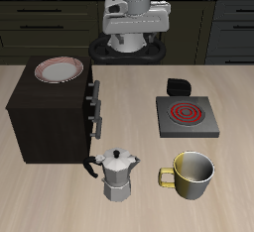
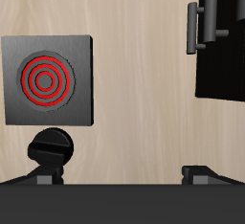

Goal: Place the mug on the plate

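One mug waiting, nothing grasped yet.

Grey, the mug [image 1: 192, 174] stands upright on the bench [image 1: 119, 211] in the lower right of the exterior view, handle toward the moka pot [image 1: 118, 174] beside it. Behind it lies the hob [image 1: 183, 116]; the plate [image 1: 58, 71] sits atop the dark cabinet [image 1: 45, 117], upper left. The end effector [image 1: 133, 40] hangs high at the back, released and empty. Judged: approach step; next, descend over the mug's rim. No legible writing.
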